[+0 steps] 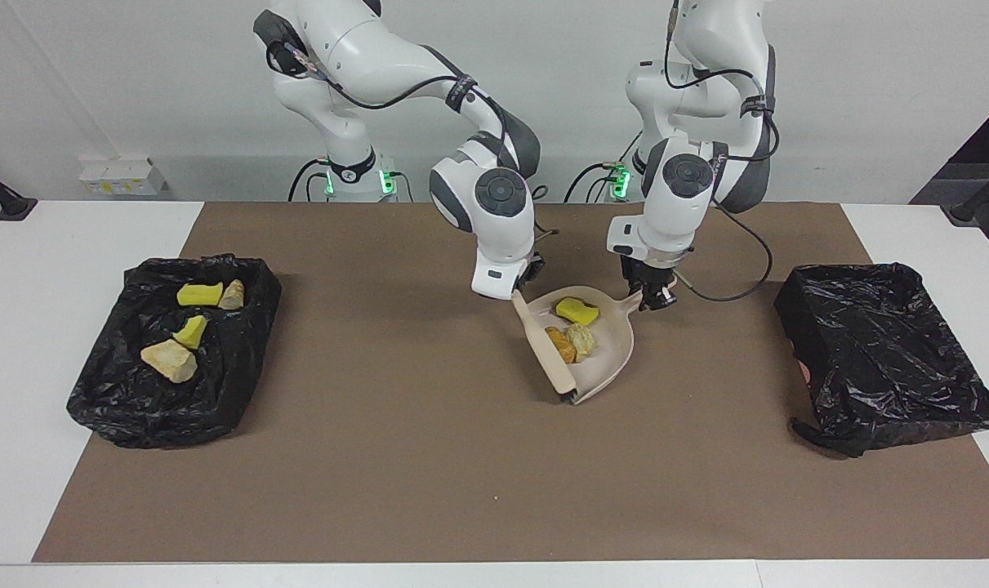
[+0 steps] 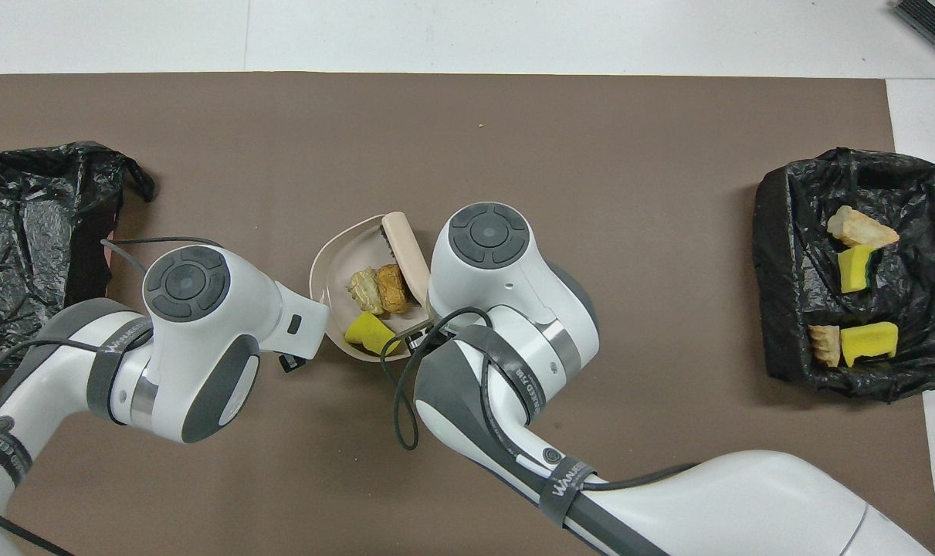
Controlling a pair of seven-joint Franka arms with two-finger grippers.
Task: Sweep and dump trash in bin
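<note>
The beige dustpan (image 1: 612,359) (image 2: 332,262) lies mid-table, and my left gripper (image 1: 653,298) is shut on its handle. My right gripper (image 1: 520,290) is shut on the handle of the beige brush (image 1: 543,351) (image 2: 405,251). The brush lies across the pan's open mouth. Three pieces of trash sit in the pan: an orange-brown nugget (image 1: 561,343) (image 2: 392,287) against the brush, a beige lump (image 1: 581,338) (image 2: 363,287) beside it, and a yellow foam chunk (image 1: 576,310) (image 2: 370,333) near the handle. In the overhead view the wrists hide both grippers.
A black-lined bin (image 1: 241,359) (image 2: 784,255) at the right arm's end of the table holds several yellow and beige scraps. A second black-lined bin (image 1: 878,351) (image 2: 27,239) stands at the left arm's end with nothing in it. A brown mat covers the table.
</note>
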